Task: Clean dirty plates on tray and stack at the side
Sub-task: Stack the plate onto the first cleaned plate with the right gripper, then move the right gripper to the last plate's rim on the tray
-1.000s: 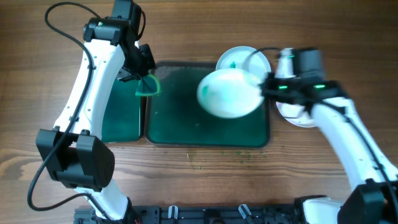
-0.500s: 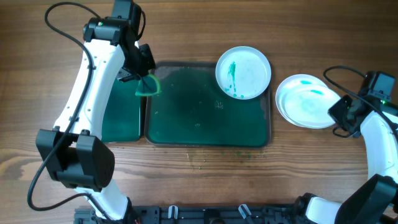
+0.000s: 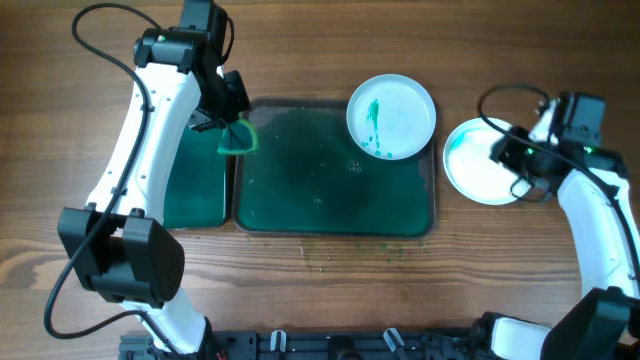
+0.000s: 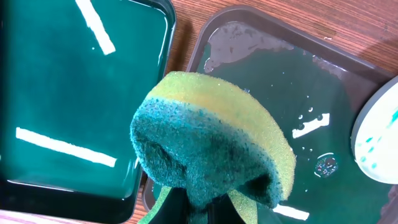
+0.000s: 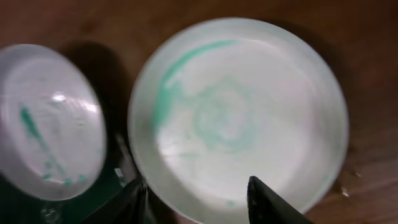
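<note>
A white plate point(image 3: 391, 116) with teal smears lies in the far right corner of the dark green tray point(image 3: 320, 185). It also shows in the right wrist view point(image 5: 46, 118) and at the edge of the left wrist view point(image 4: 379, 143). Another smeared plate point(image 3: 478, 165) lies on the table right of the tray, large in the right wrist view point(image 5: 242, 112). My right gripper point(image 3: 508, 153) hovers over it, open and empty point(image 5: 199, 202). My left gripper point(image 3: 225, 118) is shut on a green sponge point(image 3: 238, 137), held above the tray's left edge point(image 4: 211, 143).
A smaller dark green bin point(image 3: 195, 185) stands against the tray's left side, also in the left wrist view point(image 4: 62, 93). Water drops sit on the tray floor point(image 4: 323, 165). Small green crumbs lie on the wood in front of the tray point(image 3: 350, 250).
A second ago my right gripper held a plate above the tray. That plate now lies on the table at the right, and the open gripper has come back over it. The left arm stayed still.
</note>
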Controlling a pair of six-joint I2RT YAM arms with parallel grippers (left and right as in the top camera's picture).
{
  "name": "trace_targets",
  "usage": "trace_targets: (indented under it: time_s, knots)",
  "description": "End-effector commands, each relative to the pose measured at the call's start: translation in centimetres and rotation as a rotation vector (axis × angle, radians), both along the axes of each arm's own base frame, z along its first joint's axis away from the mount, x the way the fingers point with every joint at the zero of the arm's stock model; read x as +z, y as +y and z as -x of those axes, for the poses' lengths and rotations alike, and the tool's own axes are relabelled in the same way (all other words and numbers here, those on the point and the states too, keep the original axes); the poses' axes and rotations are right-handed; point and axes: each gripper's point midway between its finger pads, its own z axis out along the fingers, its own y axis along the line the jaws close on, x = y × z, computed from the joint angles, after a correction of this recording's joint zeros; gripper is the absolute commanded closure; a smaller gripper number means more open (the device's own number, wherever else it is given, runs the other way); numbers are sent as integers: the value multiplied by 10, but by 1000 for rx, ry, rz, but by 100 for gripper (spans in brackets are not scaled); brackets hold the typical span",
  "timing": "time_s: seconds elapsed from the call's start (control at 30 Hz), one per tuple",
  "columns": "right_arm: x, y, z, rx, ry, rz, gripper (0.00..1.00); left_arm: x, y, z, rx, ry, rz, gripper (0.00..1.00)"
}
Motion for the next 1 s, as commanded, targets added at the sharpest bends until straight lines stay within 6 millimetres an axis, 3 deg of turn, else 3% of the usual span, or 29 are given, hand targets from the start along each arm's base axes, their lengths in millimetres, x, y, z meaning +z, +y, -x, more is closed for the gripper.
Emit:
trace_targets:
  time_s: [0.0,0.17,0.33,0.43,0.6,0.87,0.97]
  knots:
    - [28,32,-35,152,-96,-49,48,10,-3,-1,-16,-28,11,96]
    - [4,74,-80,388,-45,-91,48,10,-3,-4,-16,-37,12,96]
    - [-34,92,-120,514,-30,-59,51,10,-3,-4,-16,-38,12,96]
    - [-58,95,-133,547,-22,-30,56,10,-3,-4,-16,-38,12,96]
    - [-74,95,-134,562,-3,-30,69,10,-3,-4,-16,-38,12,96]
    - [-80,109,-129,597,18,-29,71,10,-3,-4,-16,-38,12,96]
    - [-82,111,-127,598,31,-16,79,10,-3,-4,-16,-38,12,96]
